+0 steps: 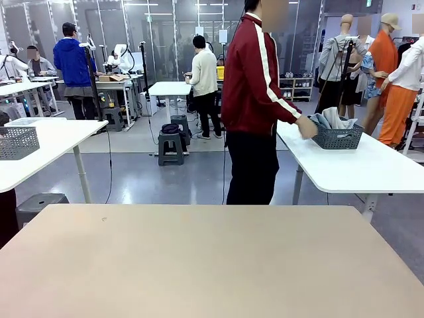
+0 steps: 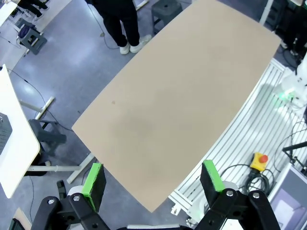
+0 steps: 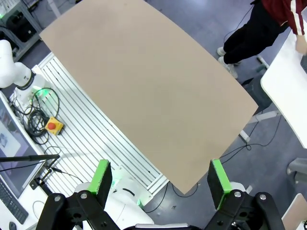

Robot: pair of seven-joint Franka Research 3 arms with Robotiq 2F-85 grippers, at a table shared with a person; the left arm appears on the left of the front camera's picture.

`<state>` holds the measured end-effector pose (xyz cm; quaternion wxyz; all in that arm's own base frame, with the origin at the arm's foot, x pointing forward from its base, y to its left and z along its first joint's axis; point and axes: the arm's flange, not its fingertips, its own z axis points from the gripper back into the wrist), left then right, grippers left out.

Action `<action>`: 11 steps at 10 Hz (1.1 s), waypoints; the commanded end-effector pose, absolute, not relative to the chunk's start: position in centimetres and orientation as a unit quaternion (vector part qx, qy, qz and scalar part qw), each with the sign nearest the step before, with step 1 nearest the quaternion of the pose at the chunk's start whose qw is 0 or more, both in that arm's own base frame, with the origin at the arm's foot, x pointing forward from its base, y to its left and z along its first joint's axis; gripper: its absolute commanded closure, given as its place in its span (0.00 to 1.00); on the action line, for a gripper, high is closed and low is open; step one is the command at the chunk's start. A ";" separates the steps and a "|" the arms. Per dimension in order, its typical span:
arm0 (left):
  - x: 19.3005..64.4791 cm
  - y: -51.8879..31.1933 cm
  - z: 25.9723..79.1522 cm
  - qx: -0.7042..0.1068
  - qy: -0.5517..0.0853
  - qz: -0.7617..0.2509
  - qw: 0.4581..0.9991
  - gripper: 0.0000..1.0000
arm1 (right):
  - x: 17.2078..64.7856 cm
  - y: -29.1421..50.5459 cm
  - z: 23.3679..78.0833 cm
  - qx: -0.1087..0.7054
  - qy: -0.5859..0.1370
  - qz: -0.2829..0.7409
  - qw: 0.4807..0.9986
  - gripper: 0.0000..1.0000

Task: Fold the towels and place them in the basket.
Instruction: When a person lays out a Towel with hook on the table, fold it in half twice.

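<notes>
**Front view.** The beige bench [image 1: 212, 265] runs across the foreground. Beyond its far edge a person [image 1: 255, 99] in a dark red jacket with a white sleeve stripe and black trousers stands turned toward a white bench [image 1: 377, 169] at the right. Near the left end of that white bench sits the basket [image 1: 339, 139], dark with mesh-like sides. The towels [image 1: 333, 119] are heaped inside it and rise above its rim. From here they look pale grey and whitish, though at this distance I cannot tell one from the other. The person's hand [image 1: 306, 127] is at the basket's left rim, touching it or just beside it. A lighter grey basket [image 1: 16, 142] stands on another white bench [image 1: 56, 139] at the far left, well apart.

**Left wrist view.** The left jaws stand wide apart, one of the green pads [image 2: 94, 184] on each side, with nothing between them. They hang above a near corner of the beige bench. A yellow box with a red button [image 2: 259, 160] lies on the slotted rail plate [image 2: 249, 129] beside the bench.

**Right wrist view.** The right jaws are likewise spread fully, their pads [image 3: 102, 176] clear of any object, above the bench's other near corner. The person's legs show at the top right.
</notes>
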<state>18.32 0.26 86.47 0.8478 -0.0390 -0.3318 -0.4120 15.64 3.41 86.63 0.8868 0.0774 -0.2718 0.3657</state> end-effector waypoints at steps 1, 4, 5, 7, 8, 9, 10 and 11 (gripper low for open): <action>18.2 0.2 86.5 -0.038 -0.333 -0.414 0.846 0.00 | 15.7 3.3 86.8 0.077 -0.268 0.362 0.890 0.00; 18.2 0.2 86.5 -0.038 -0.333 -0.414 0.846 0.00 | 15.7 3.3 86.8 0.077 -0.268 0.362 0.890 0.00; 18.2 0.2 86.5 -0.038 -0.333 -0.414 0.846 0.00 | 15.7 3.3 86.8 0.077 -0.268 0.362 0.890 0.00; 18.2 0.2 86.5 -0.038 -0.333 -0.414 0.846 0.00 | 15.7 3.3 86.8 0.077 -0.268 0.362 0.890 0.00; 18.2 0.2 86.5 -0.038 -0.333 -0.414 0.846 0.00 | 15.7 3.3 86.8 0.077 -0.268 0.362 0.890 0.00; 18.2 0.2 86.5 -0.038 -0.333 -0.414 0.846 0.00 | 15.7 3.3 86.8 0.077 -0.268 0.362 0.890 0.00; 18.2 0.2 86.5 -0.038 -0.333 -0.414 0.846 0.00 | 15.7 3.3 86.8 0.077 -0.268 0.362 0.890 0.00; 18.2 0.2 86.5 -0.038 -0.333 -0.414 0.846 0.00 | 15.7 3.3 86.8 0.077 -0.268 0.362 0.890 0.00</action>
